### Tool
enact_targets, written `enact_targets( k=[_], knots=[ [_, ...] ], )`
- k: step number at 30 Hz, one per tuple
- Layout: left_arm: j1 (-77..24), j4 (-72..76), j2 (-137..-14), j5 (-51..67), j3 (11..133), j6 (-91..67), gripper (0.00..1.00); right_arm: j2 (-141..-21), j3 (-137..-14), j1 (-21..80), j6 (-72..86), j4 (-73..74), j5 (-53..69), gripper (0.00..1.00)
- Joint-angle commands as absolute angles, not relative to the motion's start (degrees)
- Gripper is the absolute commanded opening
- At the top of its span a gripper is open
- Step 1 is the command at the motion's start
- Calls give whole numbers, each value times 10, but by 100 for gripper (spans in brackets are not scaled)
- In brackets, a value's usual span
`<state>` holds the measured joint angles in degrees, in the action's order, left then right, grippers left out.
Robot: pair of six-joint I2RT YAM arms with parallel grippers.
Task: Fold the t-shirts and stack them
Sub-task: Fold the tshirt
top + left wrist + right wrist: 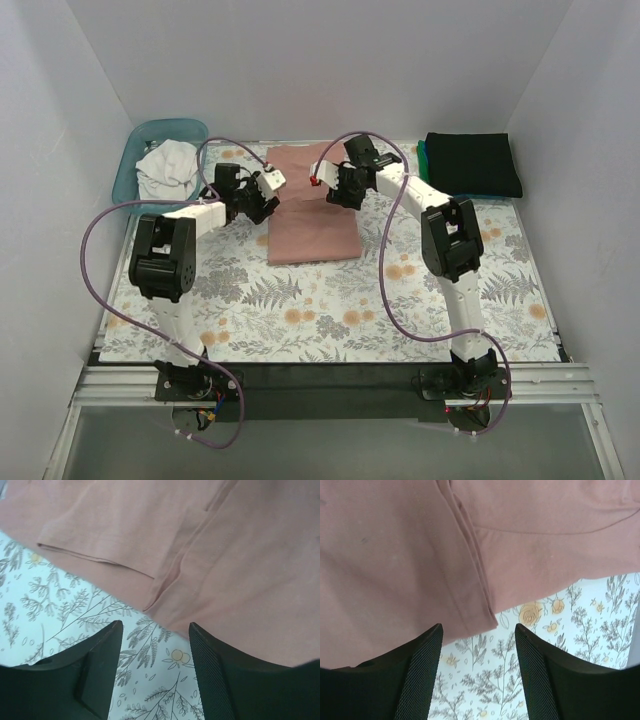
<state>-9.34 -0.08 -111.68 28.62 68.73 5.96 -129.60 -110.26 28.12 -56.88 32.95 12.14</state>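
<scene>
Here, the dusty-pink t-shirt (310,225) lies folded rectangular, hems layered. Left end effector (155,630) and right end effector (479,629) gape released, partly masking its side edges.

light: bright, even — diffuse | shadows: soft, faint | focus: wrist views slightly soft

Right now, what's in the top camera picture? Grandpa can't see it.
A folded pink t-shirt lies on the flowery table between the open left gripper and right gripper. A black t-shirt sits back right, a white t-shirt in a basket back left.
</scene>
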Motion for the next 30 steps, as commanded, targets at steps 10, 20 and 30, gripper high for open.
enact_targets(
  k=[10, 20, 30],
  knots=[
    [-105, -42, -847, 387, 484, 30, 48, -1058, -865, 307, -552, 340, 170, 42],
    [-171, -18, -820, 350, 382, 93, 54, -1052, -727, 360, -554, 289, 143, 49],
    [-185, 29, -872, 318, 359, 163, 58, -1088, -699, 361, -555, 241, 114, 51]
  ],
)
